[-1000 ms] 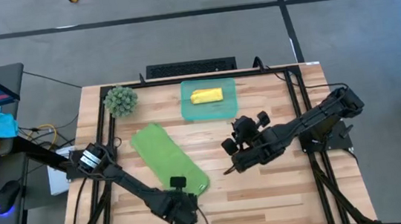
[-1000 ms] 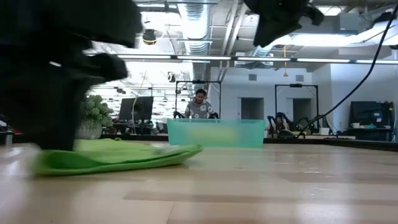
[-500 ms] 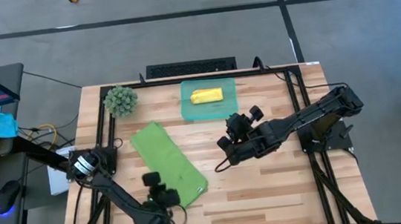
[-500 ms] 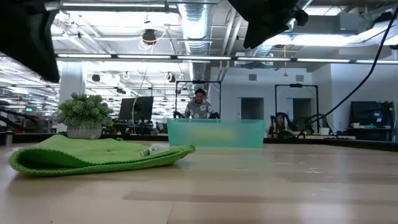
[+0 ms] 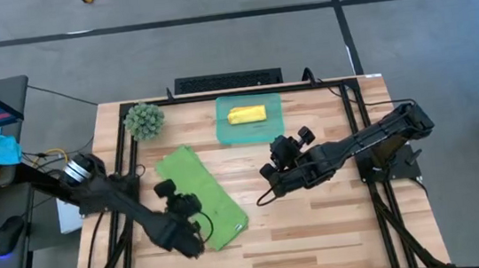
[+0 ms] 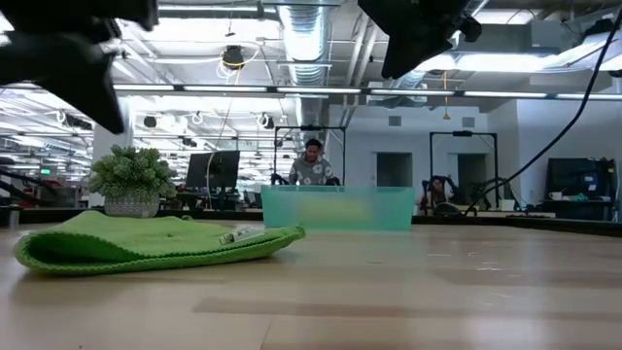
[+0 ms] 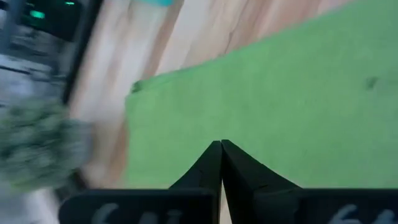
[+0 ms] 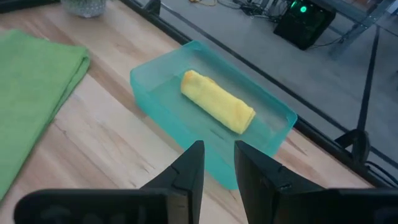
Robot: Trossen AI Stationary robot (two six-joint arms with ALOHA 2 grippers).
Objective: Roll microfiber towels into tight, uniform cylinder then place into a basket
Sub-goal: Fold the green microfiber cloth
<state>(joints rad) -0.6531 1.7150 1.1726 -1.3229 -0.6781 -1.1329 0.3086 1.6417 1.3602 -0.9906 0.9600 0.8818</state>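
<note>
Left pincer [image 5: 181, 229] has swung off the near end of the green towel [image 5: 201, 196] and now hangs above its left edge, fingers [image 7: 219, 163] pressed together, nothing between them. A second ago it sat down at the towel's near corner; in the low view it has lifted clear, so the whole cloth now shows.

Right pincer [image 5: 273, 184] has eased slightly toward the towel and now hovers off the tabletop [image 5: 321, 232], well to the towel's right. Its fingers [image 8: 189, 165] stand a narrow gap apart and hold nothing.

Read: fold done, rolling not begun. The left arm looks to be repositioning for the next grip, probably at one short end.

Green towel: lies diagonally left of centre, folded into a long strip. Low view shows it doubled, thick rounded fold at the left, thin edges tapering right with a small white tag [image 6: 238, 235]. Flat, no curl at either end. The near corner has barely moved since the pincer left.

Yellow towel [image 5: 246, 114]: already a tight roll, lying inside the basket [image 5: 226, 134] at the far edge of the tabletop. Half the job is done.

Potted green plant [image 5: 143, 119] sits at the far left corner, clear of the work.
</note>
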